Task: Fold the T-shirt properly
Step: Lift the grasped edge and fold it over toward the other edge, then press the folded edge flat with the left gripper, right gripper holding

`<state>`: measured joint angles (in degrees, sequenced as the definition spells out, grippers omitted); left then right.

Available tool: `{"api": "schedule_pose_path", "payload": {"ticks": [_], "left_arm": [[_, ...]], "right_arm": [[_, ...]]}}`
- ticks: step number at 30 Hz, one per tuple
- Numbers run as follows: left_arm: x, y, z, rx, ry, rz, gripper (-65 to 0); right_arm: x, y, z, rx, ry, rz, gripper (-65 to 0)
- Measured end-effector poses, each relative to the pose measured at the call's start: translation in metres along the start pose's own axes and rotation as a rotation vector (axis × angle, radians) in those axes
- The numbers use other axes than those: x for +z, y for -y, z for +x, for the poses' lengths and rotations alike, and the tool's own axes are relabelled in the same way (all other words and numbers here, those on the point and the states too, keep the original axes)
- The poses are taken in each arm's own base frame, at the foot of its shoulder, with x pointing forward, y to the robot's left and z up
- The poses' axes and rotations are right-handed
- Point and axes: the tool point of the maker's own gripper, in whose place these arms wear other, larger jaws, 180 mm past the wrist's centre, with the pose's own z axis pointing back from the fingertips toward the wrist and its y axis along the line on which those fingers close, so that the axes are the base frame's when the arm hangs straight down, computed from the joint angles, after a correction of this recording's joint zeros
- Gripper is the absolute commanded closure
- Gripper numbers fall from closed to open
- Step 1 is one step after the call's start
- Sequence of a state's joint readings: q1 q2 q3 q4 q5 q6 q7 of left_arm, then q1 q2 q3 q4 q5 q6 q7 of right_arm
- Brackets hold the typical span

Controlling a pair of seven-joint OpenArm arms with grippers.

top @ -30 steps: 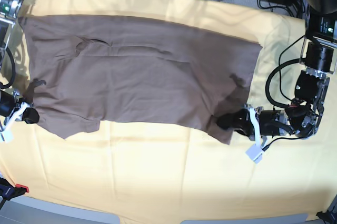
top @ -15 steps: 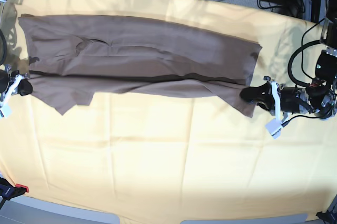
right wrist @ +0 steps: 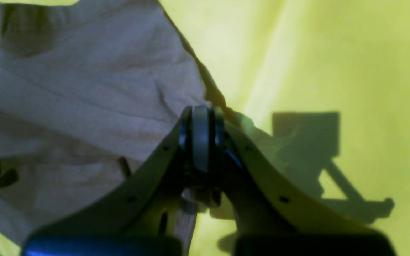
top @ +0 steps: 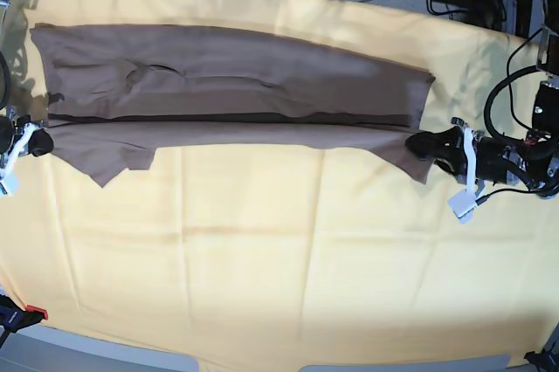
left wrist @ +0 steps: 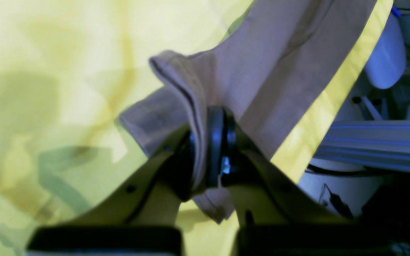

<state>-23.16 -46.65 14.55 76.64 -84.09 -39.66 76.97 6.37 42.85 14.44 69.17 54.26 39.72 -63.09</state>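
Yellow cloth (top: 262,267) covers the table; both grippers, left (top: 419,142) and right (top: 42,141), pinch the taupe T-shirt (top: 236,84) (stretched taut between them).

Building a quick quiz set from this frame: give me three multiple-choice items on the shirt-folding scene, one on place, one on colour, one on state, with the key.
1. Where do the two grippers hold the T-shirt?
A. Both at the middle of it
B. One at each end of its near edge
C. Both at its far edge

2. What colour is the cloth under the shirt?
A. Pale yellow
B. Blue
C. White

3. How does the left gripper stand?
A. Wide open above the shirt
B. Shut on bare cloth
C. Shut on a bunched fold of the shirt

Key: 1 B, since the base view shows the left gripper at one end and the right gripper at the other end of the near edge. 2 A, the cloth shows yellow all round the shirt. 3 C, the left wrist view shows fabric pinched between the pads.
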Motion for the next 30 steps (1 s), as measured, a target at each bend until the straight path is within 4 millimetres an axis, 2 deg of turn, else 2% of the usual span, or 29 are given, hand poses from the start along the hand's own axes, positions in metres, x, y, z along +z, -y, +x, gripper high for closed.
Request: {"api": "schedule_pose_path", "payload": {"ticks": [9, 16, 19, 20, 23, 24, 25, 26, 30], "left_arm": [[0.0, 0.001, -0.008, -0.002, -0.046, -0.002, 0.0], [-0.015, 0.01, -0.042, 0.058, -0.095, -0.044, 0.0], [-0.016, 0.01, -0.042, 0.059, -0.094, -0.045, 0.0], [-0.015, 0.01, -0.041, 0.059, -0.092, -0.045, 0.0], [-0.016, 0.01, -0.042, 0.059, -0.097, -0.045, -23.4], [-0.015, 0.01, -0.043, 0.059, -0.101, -0.044, -30.0], [-0.015, 0.01, -0.043, 0.059, -0.102, -0.043, -34.2], [-0.015, 0.01, -0.043, 0.059, -0.101, -0.043, -35.2], [-0.015, 0.01, -0.044, 0.061, -0.103, -0.044, -35.2]], "right_arm": [[0.004, 0.004, -0.003, 0.004, -0.023, -0.01, 0.0], [0.004, 0.004, -0.003, 0.004, -0.023, -0.009, 0.0], [0.004, 0.004, -0.002, 0.004, -0.018, -0.009, 0.0], [0.004, 0.004, 0.0, 0.004, -0.007, -0.009, -7.5], [0.005, 0.006, 0.006, 0.009, 0.019, -0.018, -34.6], [0.006, 0.007, 0.008, 0.01, 0.02, -0.02, -39.4], [0.007, 0.007, 0.012, 0.012, 0.031, -0.02, -41.0], [0.008, 0.006, 0.019, 0.011, 0.048, -0.013, -40.9], [0.014, -0.007, 0.047, -0.012, 0.157, 0.059, -40.9]]}}
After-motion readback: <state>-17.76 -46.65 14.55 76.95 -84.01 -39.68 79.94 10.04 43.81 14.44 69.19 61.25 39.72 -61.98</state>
